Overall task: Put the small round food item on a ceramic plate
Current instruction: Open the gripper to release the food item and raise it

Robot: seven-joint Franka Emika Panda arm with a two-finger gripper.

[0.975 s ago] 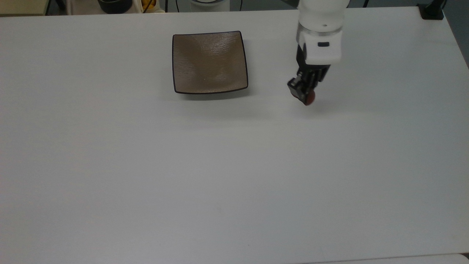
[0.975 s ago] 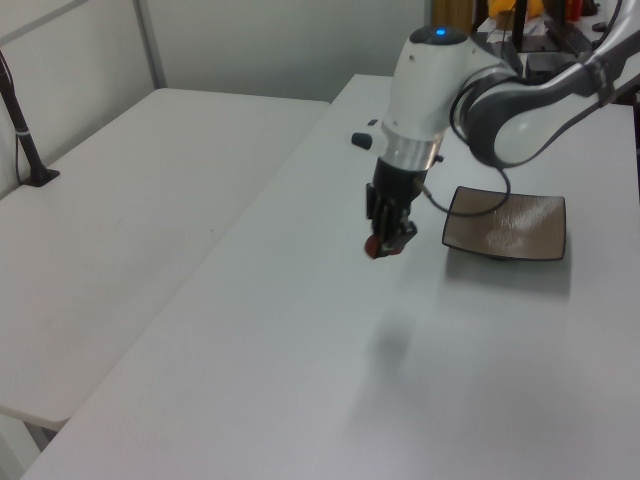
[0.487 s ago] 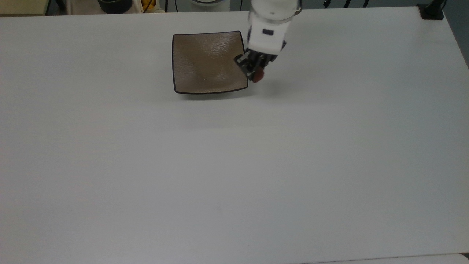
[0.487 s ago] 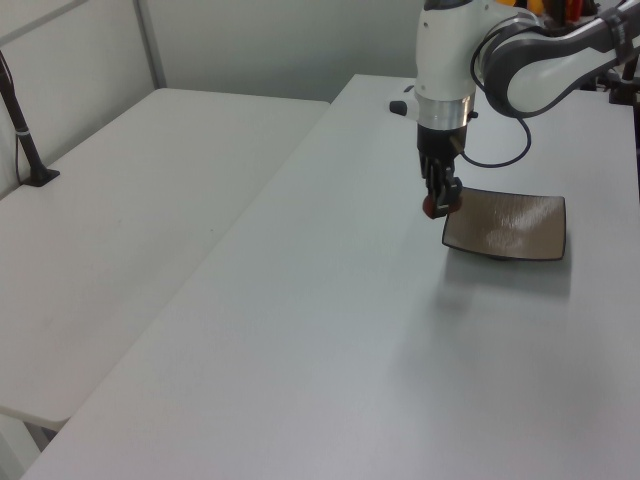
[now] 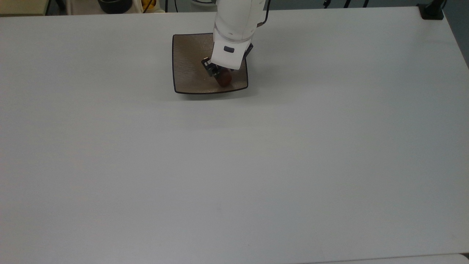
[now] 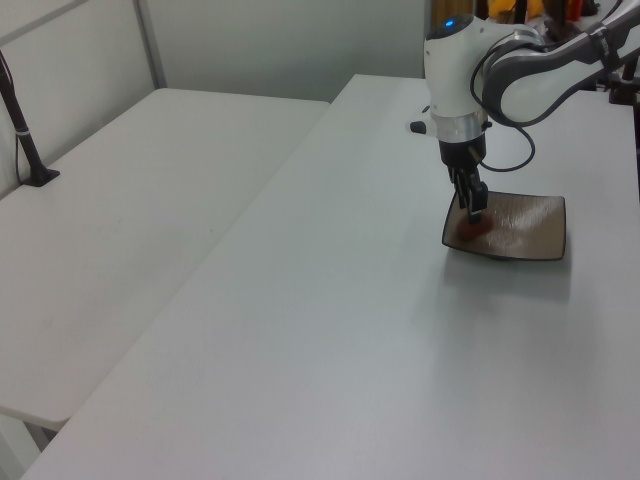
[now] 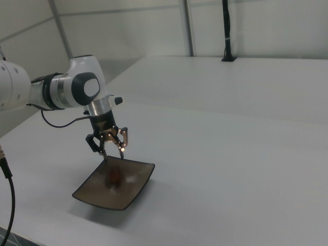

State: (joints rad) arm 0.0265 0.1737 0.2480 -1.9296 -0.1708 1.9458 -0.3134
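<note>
Fingers point(image 7: 124, 141) spread wide just over the plate point(image 7: 137, 180), gripping nothing. Small round fruit point(image 7: 114, 177) lying on the plate beneath them. Risks: glossy and round, so may roll toward the upturned rim; may get clipped by a fingertip on a skewed lift.

The ceramic plate point(image 5: 190, 66) shows a matt tan-brown glaze, finely ridged and streaky, with a thin dark smooth rim and pale glints at 3 o'clock in the left view point(image 6: 530, 215). On it, the small round food item point(image 5: 225, 79) looks dark red-brown with a slight sheen. The gripper point(image 7: 111, 147) reads as black, hard plastic or metal, under a glossy white plastic arm shell point(image 5: 236, 22). The table point(image 5: 256, 165) is smooth, pale grey-white, matt with a soft gleam.
</note>
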